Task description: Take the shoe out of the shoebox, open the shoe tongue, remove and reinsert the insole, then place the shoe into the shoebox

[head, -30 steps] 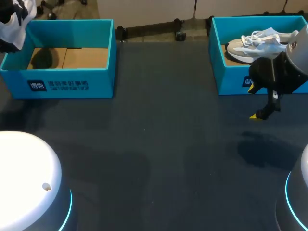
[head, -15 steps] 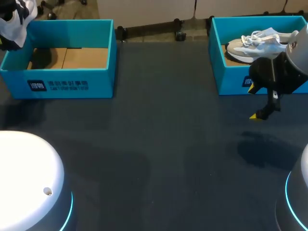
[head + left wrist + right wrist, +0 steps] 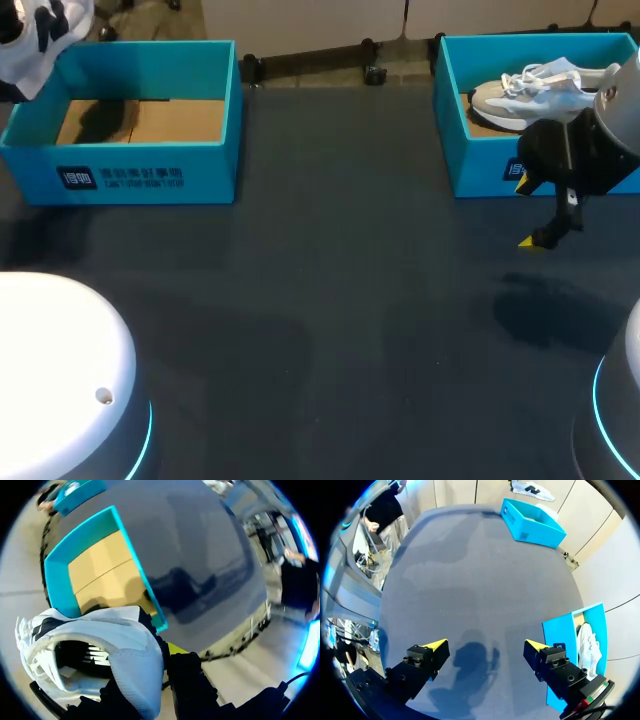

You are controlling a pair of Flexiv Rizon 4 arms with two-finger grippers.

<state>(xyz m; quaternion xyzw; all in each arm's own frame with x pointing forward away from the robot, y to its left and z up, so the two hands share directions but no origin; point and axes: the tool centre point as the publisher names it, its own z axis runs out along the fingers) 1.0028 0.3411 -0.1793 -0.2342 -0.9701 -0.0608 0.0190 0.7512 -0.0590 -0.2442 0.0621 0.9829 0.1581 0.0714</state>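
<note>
A white and black shoe (image 3: 100, 650) hangs in the air, and my left gripper (image 3: 161, 656) is shut on its side wall; one yellow fingertip (image 3: 175, 647) shows beside it. In the head view this shoe (image 3: 40, 35) is at the far left corner, above the back left of the empty blue shoebox (image 3: 140, 120). The same shoebox (image 3: 100, 570) lies ahead of the left gripper. My right gripper (image 3: 545, 215) hangs open over the table in front of the second box, nothing between its fingers (image 3: 435, 645).
A second blue box (image 3: 480, 150) at the back right holds a grey and white shoe (image 3: 540, 88); that box (image 3: 570, 640) also shows beside the right gripper. Dark tabletop (image 3: 330, 300) stretches between the two boxes.
The held shoe has drifted right, and its shadow inside the left box has slid right. The right arm has kept still.
</note>
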